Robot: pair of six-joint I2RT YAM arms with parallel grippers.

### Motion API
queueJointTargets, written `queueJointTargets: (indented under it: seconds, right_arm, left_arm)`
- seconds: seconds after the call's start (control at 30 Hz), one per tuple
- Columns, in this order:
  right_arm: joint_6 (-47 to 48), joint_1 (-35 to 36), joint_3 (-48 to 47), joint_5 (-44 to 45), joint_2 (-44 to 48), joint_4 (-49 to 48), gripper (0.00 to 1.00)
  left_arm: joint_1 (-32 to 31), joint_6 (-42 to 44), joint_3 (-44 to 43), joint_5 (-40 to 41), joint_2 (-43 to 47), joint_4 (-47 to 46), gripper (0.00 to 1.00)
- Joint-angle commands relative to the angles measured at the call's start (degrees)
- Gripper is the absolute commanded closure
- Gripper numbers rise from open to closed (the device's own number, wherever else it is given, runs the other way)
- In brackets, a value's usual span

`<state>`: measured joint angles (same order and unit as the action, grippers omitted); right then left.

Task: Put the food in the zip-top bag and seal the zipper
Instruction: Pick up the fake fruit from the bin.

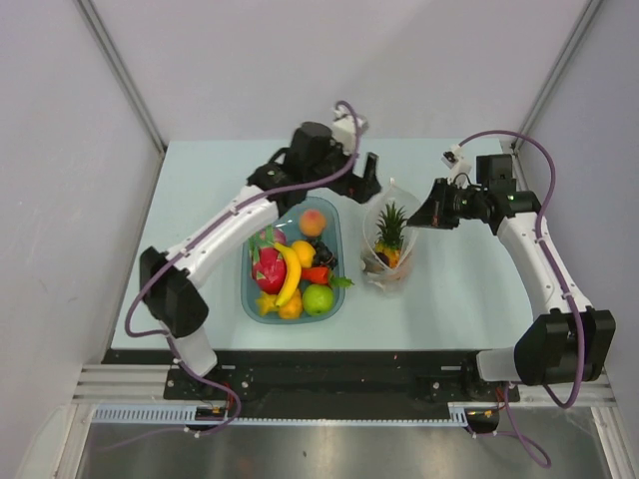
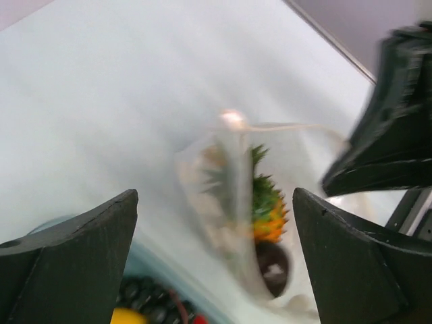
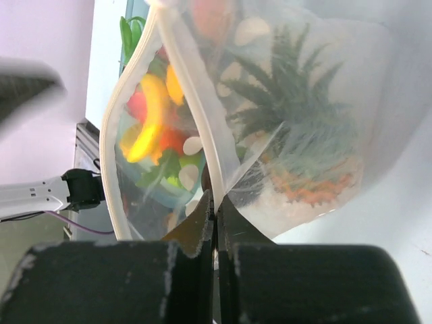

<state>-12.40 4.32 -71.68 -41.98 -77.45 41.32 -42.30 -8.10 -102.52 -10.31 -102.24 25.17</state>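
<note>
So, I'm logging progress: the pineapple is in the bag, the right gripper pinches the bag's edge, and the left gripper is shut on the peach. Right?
One thing is off: the left gripper is open and empty, as the left wrist view shows; the peach lies in the tray. The pineapple is in the bag and the right gripper pinches its edge.

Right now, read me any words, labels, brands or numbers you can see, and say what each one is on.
No readable text in any view.
The white patches on the zip-top bag are too blurred to show letters, if any.
The blue tray and toy fruit show no writing.
</note>
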Motion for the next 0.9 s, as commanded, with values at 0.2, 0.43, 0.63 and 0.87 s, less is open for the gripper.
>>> queueJointTargets:
  seconds: [0.2,0.43,0.63,0.87]
  right_arm:
    - [0.0,-0.6,-2.9,-2.4,-1.4,-1.2,1.0]
    - [-0.2,-0.5,-3.2,-2.1,-2.0,-1.2,1.0]
    - [-0.3,-0.5,-3.1,-1.6,-2.0,-1.2,1.0]
    - [0.0,-0.5,-2.5,-1.2,-1.7,-1.0,1.0]
  left_arm:
    - [16.8,0.0,15.9,1.5,7.0,1.7,0.01]
    - [16.9,1.2,15.9,6.3,-1.9,3.2,0.01]
    - [16.6,-1.4,15.9,3.9,-9.5,1.2,0.06]
    - [15.8,-1.8,14.4,3.4,-13.0,0.3,0.13]
